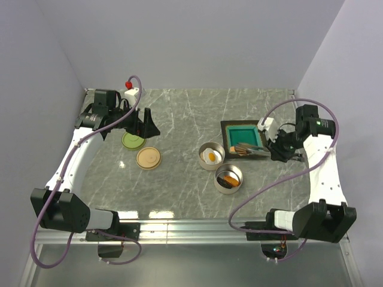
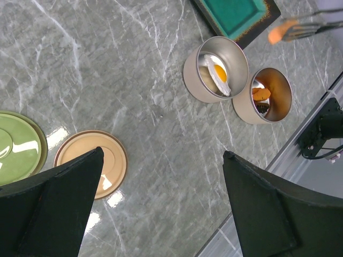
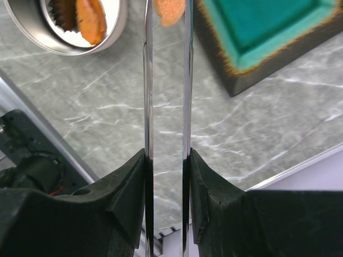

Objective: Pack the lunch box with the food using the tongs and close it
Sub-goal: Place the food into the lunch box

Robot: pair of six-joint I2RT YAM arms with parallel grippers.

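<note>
Slim silver metal tongs clamped in my right gripper, pinching 1 orange oval piece; left gripper gaping, empty.

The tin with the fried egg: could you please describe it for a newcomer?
Seen from above, find the square teal tray right of centre; two round tins stand just below it. The left tin holds a white-and-yellow egg, the right tin orange pieces.
</note>
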